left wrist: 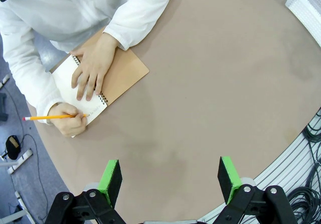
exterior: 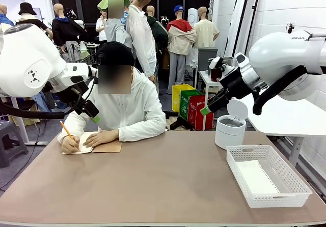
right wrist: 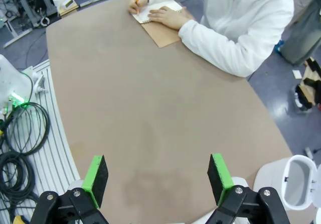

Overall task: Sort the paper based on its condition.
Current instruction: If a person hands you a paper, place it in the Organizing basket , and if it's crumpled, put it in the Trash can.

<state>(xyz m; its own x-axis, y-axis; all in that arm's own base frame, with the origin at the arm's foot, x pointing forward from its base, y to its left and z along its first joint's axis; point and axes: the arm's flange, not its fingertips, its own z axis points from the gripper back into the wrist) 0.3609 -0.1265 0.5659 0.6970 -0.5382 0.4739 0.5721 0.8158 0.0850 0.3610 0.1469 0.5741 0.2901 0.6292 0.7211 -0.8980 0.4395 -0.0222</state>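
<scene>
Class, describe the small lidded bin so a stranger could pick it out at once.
Find the brown table, then its far right corner, seen from the robot. Just behind the white mesh basket stands the bin: a round white cylinder with its lid flipped up, unlike the flat, rectangular basket.

The table (exterior: 168, 186) is topped with a smooth, matt grey-brown surface. The notebook (left wrist: 125, 71) is covered in dull brown card and bound with thin wire; its page (left wrist: 64, 78) is plain white paper. The person's sleeve (left wrist: 138, 13) is made of soft white cloth. The basket (exterior: 301, 189) is formed of white plastic mesh, and a smooth, uncreased paper sheet (exterior: 256, 177) is held in it. The left arm (exterior: 23, 59) is cased in a glossy white shell.
</scene>
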